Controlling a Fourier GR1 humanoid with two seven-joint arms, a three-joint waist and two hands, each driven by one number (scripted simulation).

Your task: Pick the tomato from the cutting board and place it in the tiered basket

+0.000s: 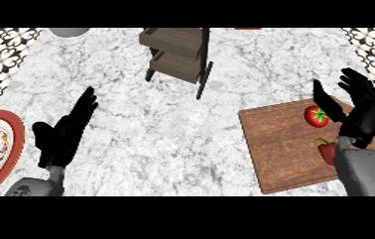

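Looks like the reach, before any grasp. Finds the left hand (64, 134) low at the left, resting, fingers straight and close together, holding nothing. Finds the tiered basket (176, 52) at top centre. Further right, places the tomato (317, 116) on the cutting board (282, 149), near its upper right corner, with the right hand (353, 109) just beside it, fingers spread and straight, not yet round it. Calls next for closing thumb and fingers about the tomato, lifting, then carrying it well leftward to the basket. Beneath all, shows a grey-veined marble table (161, 134): a red-rimmed plate (20, 134) at the left edge, a grey bowl (70, 32) at top left, a second red vegetable (327, 151) on the board, half hidden by the forearm.
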